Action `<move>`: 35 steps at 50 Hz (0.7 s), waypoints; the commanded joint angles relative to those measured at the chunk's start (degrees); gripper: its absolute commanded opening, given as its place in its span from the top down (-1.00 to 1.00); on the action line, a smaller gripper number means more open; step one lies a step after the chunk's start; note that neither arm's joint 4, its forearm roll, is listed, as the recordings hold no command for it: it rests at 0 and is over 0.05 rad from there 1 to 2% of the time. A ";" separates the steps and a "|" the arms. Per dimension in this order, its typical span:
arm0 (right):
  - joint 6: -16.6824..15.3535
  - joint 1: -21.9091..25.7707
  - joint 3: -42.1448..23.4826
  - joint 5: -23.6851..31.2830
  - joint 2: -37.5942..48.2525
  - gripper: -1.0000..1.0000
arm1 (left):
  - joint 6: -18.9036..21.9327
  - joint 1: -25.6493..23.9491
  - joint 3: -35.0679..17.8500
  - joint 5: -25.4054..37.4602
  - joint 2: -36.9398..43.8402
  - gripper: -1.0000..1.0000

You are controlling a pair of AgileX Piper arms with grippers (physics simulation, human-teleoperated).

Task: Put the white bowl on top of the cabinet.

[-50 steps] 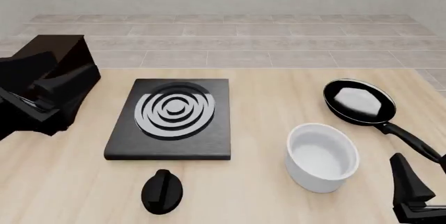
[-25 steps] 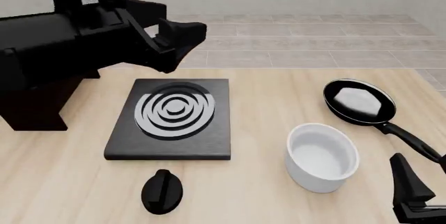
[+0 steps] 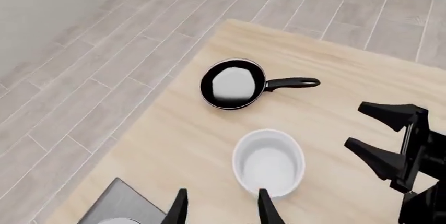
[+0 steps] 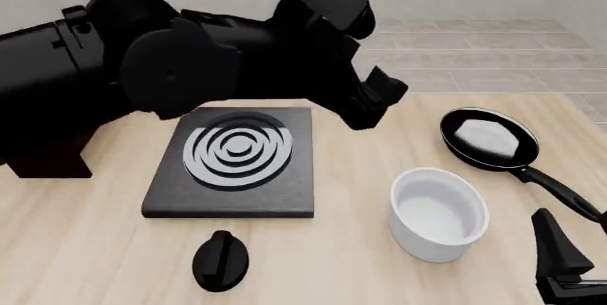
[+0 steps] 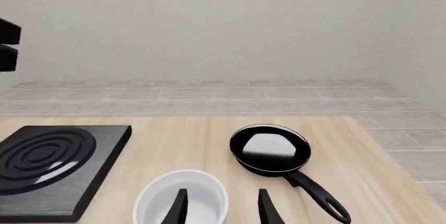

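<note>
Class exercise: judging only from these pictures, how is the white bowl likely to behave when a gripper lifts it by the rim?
The white bowl looks glossy, so thin fingers may slip on it. Its deep, straight walls suggest a rigid shell that should keep its shape. Standing upright on a flat base, it probably slides rather than rolls if nudged.

The pale wooden tabletop (image 4: 360, 177) carries 5 things: the cabinet (image 4: 47, 156) far left, a stove plate (image 4: 232, 166), a black knob (image 4: 221, 261) nearest, the white bowl (image 4: 438, 212), and a frying pan (image 4: 488, 140).
</note>
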 commanded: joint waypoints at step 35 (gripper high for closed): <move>-0.14 0.02 0.02 -0.06 -0.03 -1.00 | 3.62 -11.37 -1.96 -0.73 16.51 -1.00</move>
